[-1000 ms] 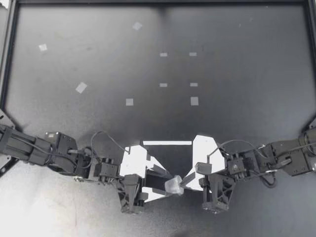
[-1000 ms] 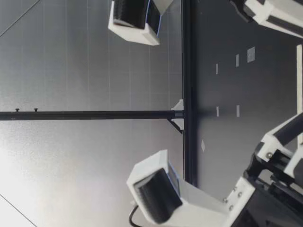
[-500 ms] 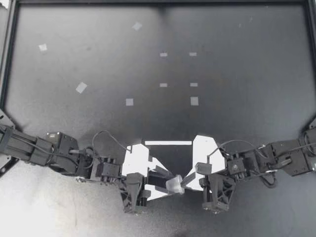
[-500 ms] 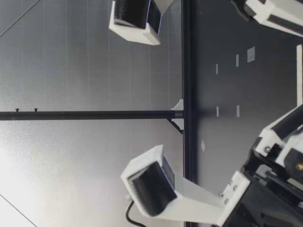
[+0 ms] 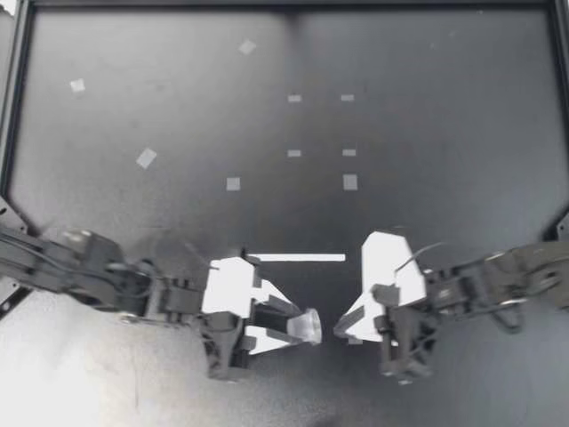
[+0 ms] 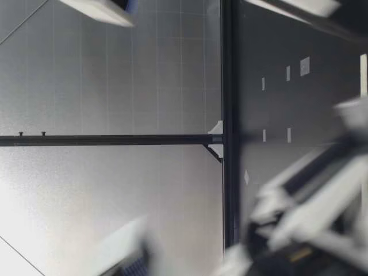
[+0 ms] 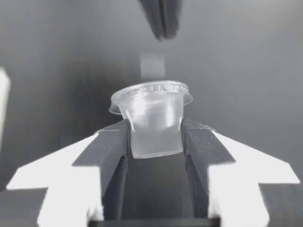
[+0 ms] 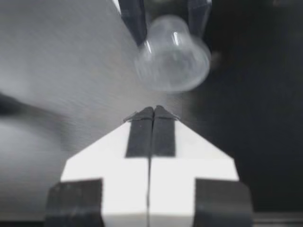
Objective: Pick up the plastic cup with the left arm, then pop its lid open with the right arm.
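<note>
My left gripper (image 5: pixel 300 326) is clamped on a small clear cup (image 5: pixel 310 326). Its two fingers press on the cup, one from each side. In the left wrist view the cup (image 7: pixel 152 120) sits right at the tips of the gripper (image 7: pixel 154 135). Its wide rim points away from the gripper and its bottom points back toward it.

My right gripper (image 5: pixel 340 330) is just beside the cup, facing its rim. There is a little gap between them. Its fingers are pressed together and hold nothing. In the right wrist view the closed tips (image 8: pixel 152 109) point at the cup (image 8: pixel 173 54), which is just ahead and not touching.

Both grippers are at the near edge of the dark surface (image 5: pixel 427 133), close to its middle. A long white strip (image 5: pixel 298 258) lies on the surface just past them. Small white tape bits (image 5: pixel 350 181) lie farther out, well apart from the cup.

In the low view the arms (image 6: pixel 310 201) are only a blur.
</note>
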